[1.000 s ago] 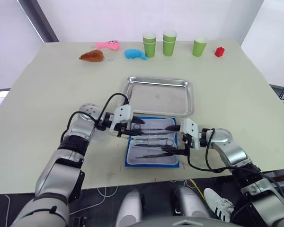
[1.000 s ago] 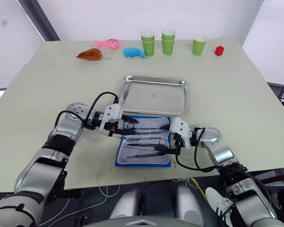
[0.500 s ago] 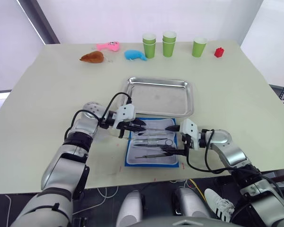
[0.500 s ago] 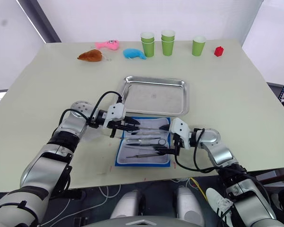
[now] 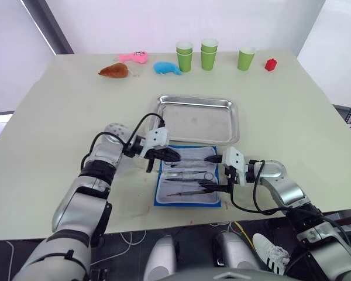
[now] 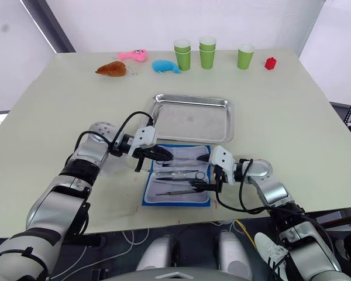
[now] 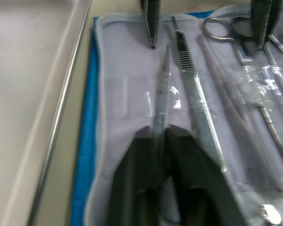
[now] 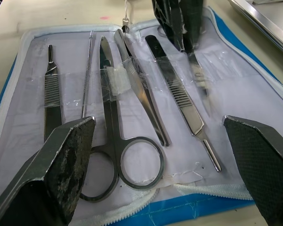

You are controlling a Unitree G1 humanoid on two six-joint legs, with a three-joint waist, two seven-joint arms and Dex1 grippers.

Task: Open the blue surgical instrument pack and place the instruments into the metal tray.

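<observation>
The blue pack is laid open on the counter just before the empty tray; a slim tool is pinched in the left hand; the right hand is spread wide; such tools are judged light, stiff, slippery, best gripped mid-shaft.

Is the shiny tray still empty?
Yes, the metal tray holds nothing; the tools all lie in the open blue pack.
</observation>
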